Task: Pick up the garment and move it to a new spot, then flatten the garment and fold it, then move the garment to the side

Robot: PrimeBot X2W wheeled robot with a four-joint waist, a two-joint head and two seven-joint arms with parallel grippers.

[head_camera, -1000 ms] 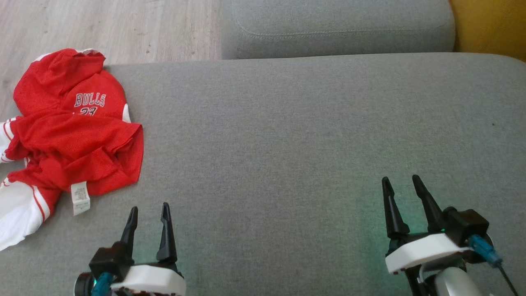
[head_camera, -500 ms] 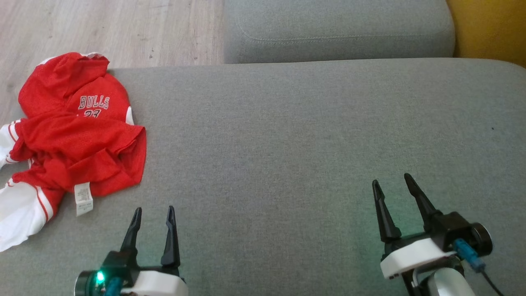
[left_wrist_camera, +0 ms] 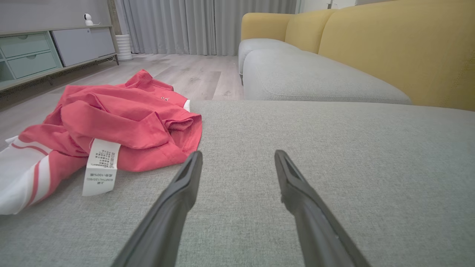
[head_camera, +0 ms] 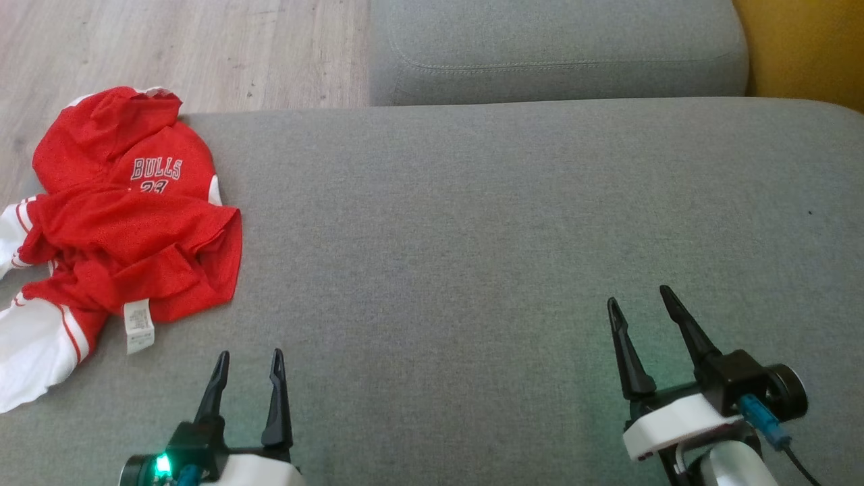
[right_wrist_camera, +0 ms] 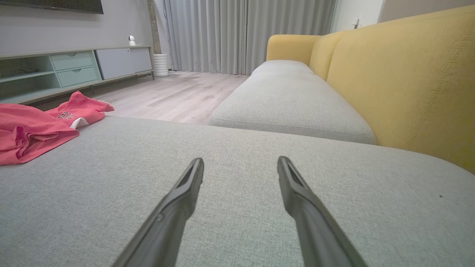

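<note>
Nearest us, our left gripper [head_camera: 250, 354] and right gripper [head_camera: 638, 295] hover over the grey cushion [head_camera: 472, 216], both spread wide and holding nothing. Just beyond the left gripper, the crumpled red garment [head_camera: 128, 229] lies at the cushion's left edge. Farther off, we see wooden floor [head_camera: 182, 47].

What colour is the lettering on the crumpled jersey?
White-outlined "BULLS" lettering on the red jersey, clearest in the head view.
</note>
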